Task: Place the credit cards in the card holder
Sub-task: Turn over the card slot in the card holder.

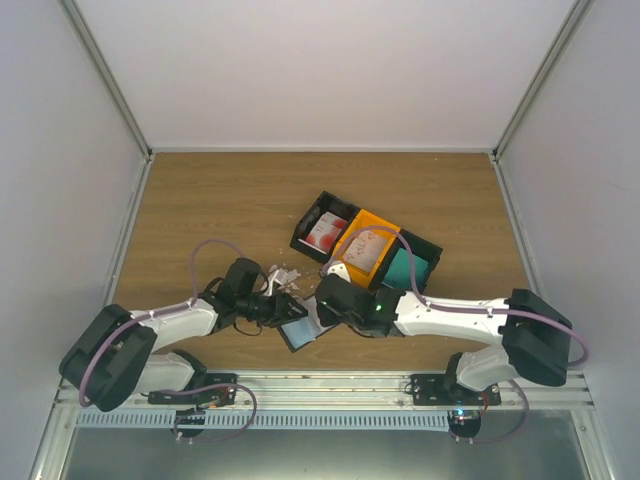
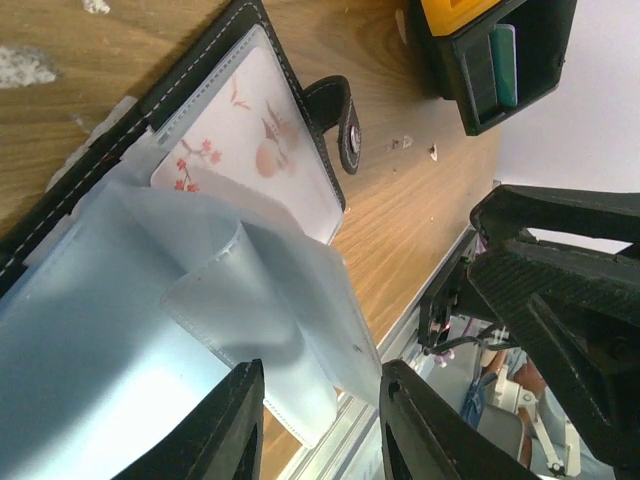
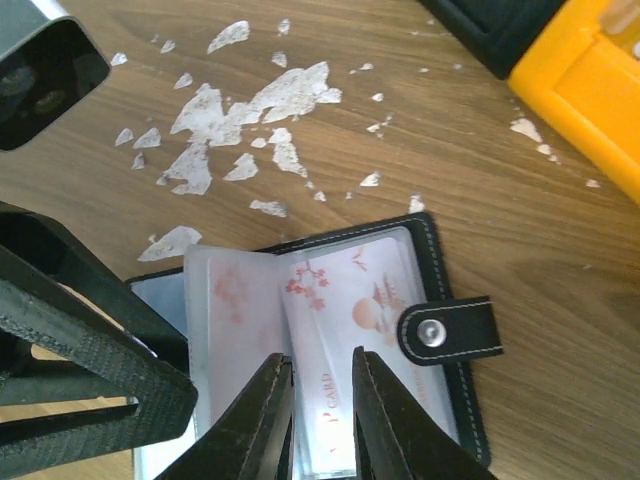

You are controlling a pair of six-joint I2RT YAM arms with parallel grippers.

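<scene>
The card holder (image 1: pixel 297 333) lies open on the wood between both grippers, black outside (image 3: pixel 428 232) with pale blue sleeves (image 2: pixel 90 330). A red-and-white credit card (image 3: pixel 345 310) with blossom print sits in the sleeve of the strap-side half (image 2: pixel 255 150). My right gripper (image 3: pixel 320 358) hangs just above that sleeve, its jaws a little apart, and the card's face shows in the gap. My left gripper (image 2: pixel 322 372) is open over the holder's other half, with loose sleeves curling between its fingers. More credit cards rest in the bins: red-and-white (image 1: pixel 322 232), pale (image 1: pixel 365 250), teal (image 1: pixel 403 268).
Three open-top bins stand in a row behind the holder: black (image 1: pixel 312 212), orange (image 1: pixel 375 220), black (image 1: pixel 432 248). White paper scraps (image 3: pixel 250 110) litter the wood beside the holder. The table's metal front rail (image 1: pixel 330 385) runs close in front of the holder. White walls enclose the table.
</scene>
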